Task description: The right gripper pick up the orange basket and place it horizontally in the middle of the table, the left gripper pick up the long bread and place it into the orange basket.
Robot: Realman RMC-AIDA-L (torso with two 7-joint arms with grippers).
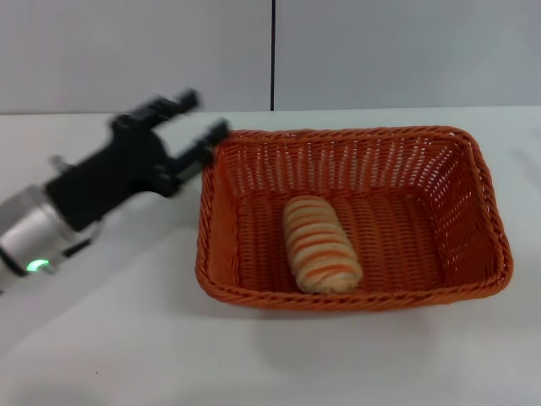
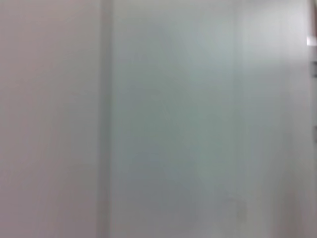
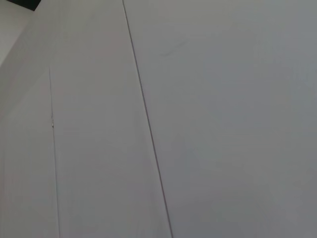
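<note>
The left gripper (image 1: 193, 124) is seen in the upper left of the head view. Its thick black arm comes in from the left edge and slants up toward the right. Lower down the arm a silver part with a small green light can be seen. The two short fingers (image 1: 179, 103) are spread apart, and nothing is held between them. The finger tips are pointed toward the far left corner of the orange basket (image 1: 483, 190). One finger tip is just beside the basket's braided rim, but whether it is touching cannot be told.

The orange basket is set on the table (image 1: 127, 338), in the middle and a little to the right of the frame. Its long side is laid across the picture, from left to right. Its open top is turned up.

The long bread (image 1: 319, 244) is found lying flat on the floor of the basket, a bit left of the basket's middle. Its long way runs from the back of the basket toward the front, tipped a little to the right at the near end. That near end is close to the front wall of the basket.

The right gripper is not seen in any view. Only plain pale walls are shown by both wrist views.
</note>
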